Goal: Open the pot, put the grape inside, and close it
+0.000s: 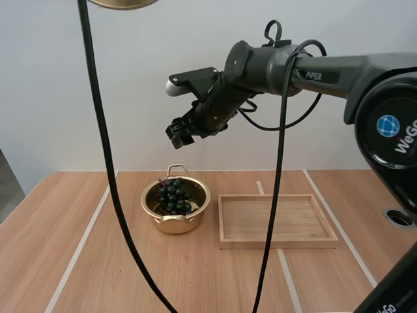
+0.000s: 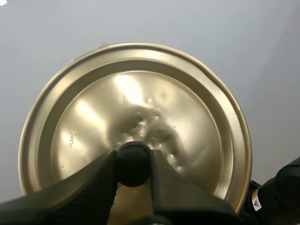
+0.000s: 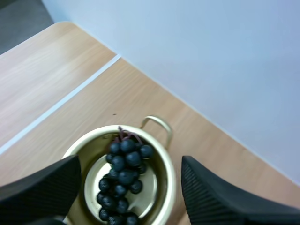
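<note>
The lid (image 2: 154, 93) was held up and clear of the pot (image 3: 169, 183), presumably to leave its mouth free for loading; the left gripper (image 2: 133, 165) had its fingers (image 2: 89, 192) clamped on the black knob (image 2: 133, 159), the lid's gold face just beyond the tips; the right gripper (image 3: 130, 187) hung with fingers (image 3: 220, 197) wide apart, holding nothing; the grapes (image 3: 123, 173) lay inside the pot, below and between those fingers, so closing looked like the one remaining step.
</note>
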Available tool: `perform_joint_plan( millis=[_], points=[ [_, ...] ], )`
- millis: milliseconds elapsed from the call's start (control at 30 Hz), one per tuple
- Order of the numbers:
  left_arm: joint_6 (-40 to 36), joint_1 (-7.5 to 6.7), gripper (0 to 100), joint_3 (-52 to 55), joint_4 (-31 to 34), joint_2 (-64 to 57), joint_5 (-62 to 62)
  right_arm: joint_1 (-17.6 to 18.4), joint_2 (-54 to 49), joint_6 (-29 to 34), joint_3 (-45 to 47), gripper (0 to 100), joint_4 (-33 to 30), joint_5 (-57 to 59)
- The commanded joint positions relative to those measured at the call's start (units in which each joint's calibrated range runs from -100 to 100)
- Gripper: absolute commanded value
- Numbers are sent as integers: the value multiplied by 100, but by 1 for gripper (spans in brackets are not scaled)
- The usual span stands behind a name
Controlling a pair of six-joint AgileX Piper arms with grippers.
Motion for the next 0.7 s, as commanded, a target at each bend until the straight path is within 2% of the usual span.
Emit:
perform_joint_plan(
  millis=[0, 267, 367, 433, 500, 633, 667],
  points=[
    [-117, -25, 0, -21, 11, 164, 20, -147, -353, 251, 13, 100, -326, -99],
    [-169, -25, 0, -21, -90, 427, 189, -919, -1061, 209, 314, 100, -387, -99],
    [-169, -25, 0, -12, -182, 500, 354, -1186, -1327, 171, 496, 92, -460, -99],
    [-156, -25, 0, 65, -257, 516, 402, -1344, -1469, 171, 606, 80, -488, -99],
    [-126, -25, 0, 244, -296, 516, 343, -1497, -1624, 171, 711, 61, -488, -99],
    [-62, -25, 0, 762, -329, 516, -47, -1721, -1882, 171, 880, 16, -476, -118],
    [-62, -25, 0, 917, -329, 516, -174, -1763, -1942, 171, 935, 2, -476, -118]
  ],
)
